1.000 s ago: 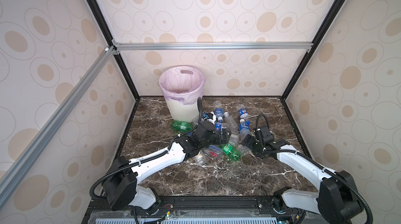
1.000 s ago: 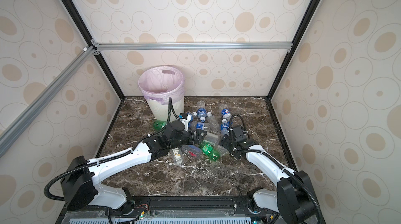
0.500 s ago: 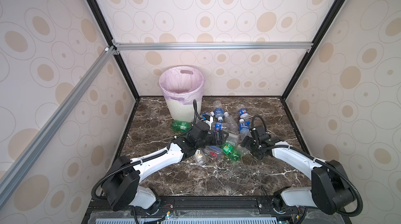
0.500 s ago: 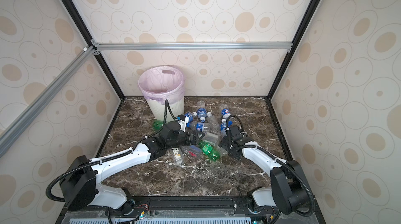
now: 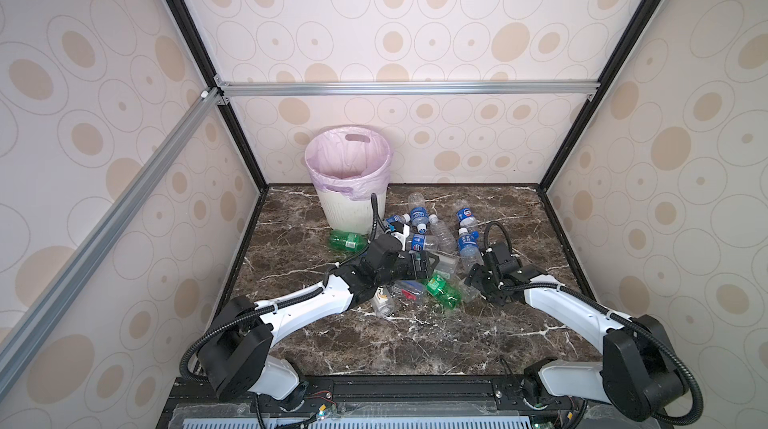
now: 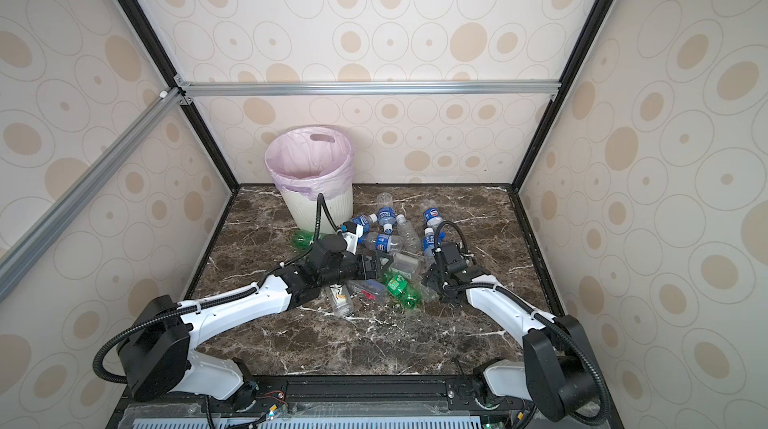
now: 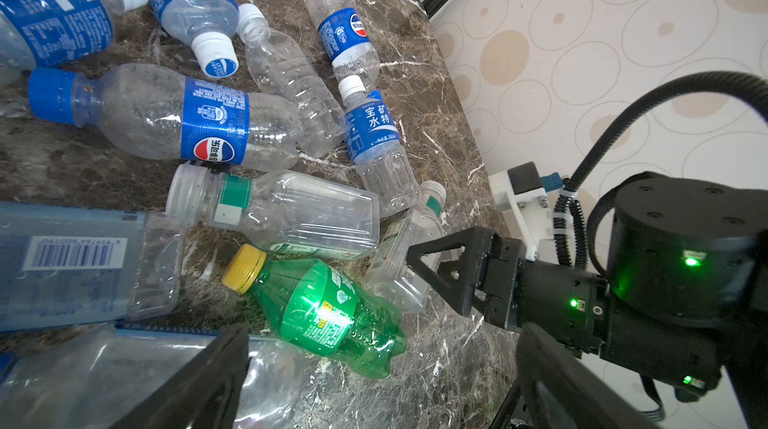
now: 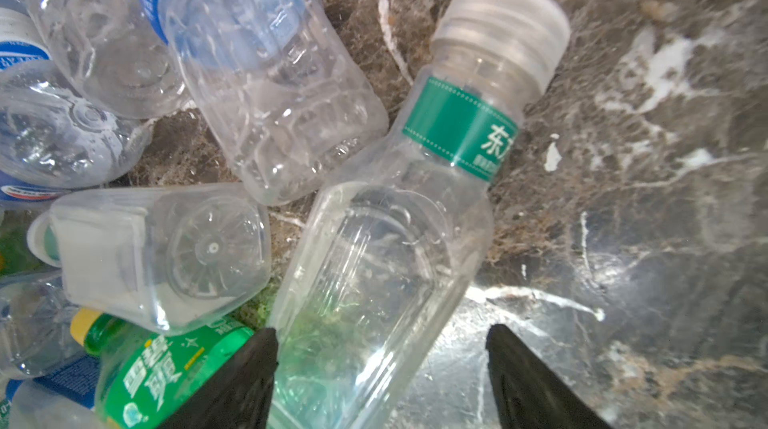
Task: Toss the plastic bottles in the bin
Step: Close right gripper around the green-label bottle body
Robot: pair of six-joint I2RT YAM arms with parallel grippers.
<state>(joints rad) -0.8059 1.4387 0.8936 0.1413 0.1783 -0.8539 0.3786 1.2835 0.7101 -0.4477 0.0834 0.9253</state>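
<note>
Hovering with the left gripper (image 5: 428,267) spread wide over the plastic bottles (image 5: 419,242), gripping nothing. Straddling a clear square bottle (image 8: 374,248) (green neck band) with the right gripper (image 8: 380,343), jaws apart, neither touching it yet. Lying heaped on the marble tabletop (image 5: 415,343), 2 green among them, just beside the bin (image 5: 348,215) at the back wall.
</note>
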